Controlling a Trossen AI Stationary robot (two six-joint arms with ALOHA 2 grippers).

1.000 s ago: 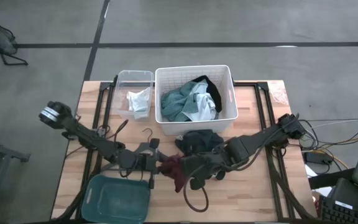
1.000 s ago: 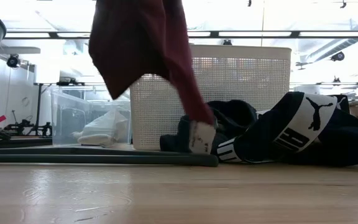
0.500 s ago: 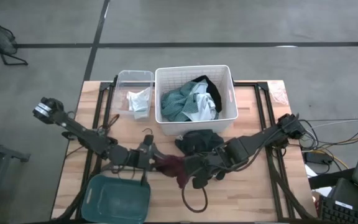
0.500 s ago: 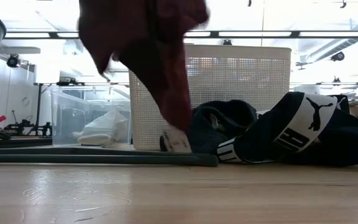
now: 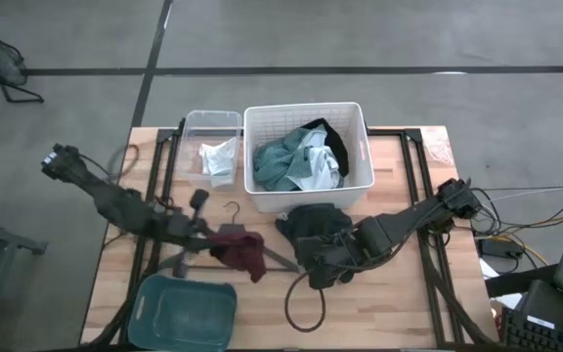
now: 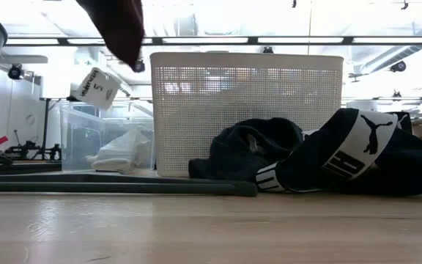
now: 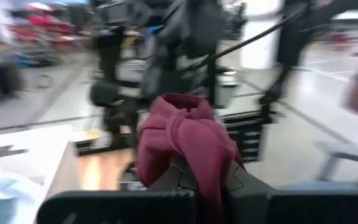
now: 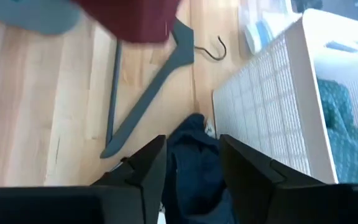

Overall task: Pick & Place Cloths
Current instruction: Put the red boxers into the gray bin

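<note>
Hanging limp from the clenched left gripper [image 7: 201, 180], the small maroon cloth [image 5: 240, 249] is carried above the wooden table [image 5: 399, 303], over the black hanger [image 5: 225, 240]. Soft and light, it drapes; a bunched fold gives the surest hold. Right gripper [image 8: 191, 158], fingers parted and empty, hovers over the black printed garment [image 5: 316, 227].
</note>
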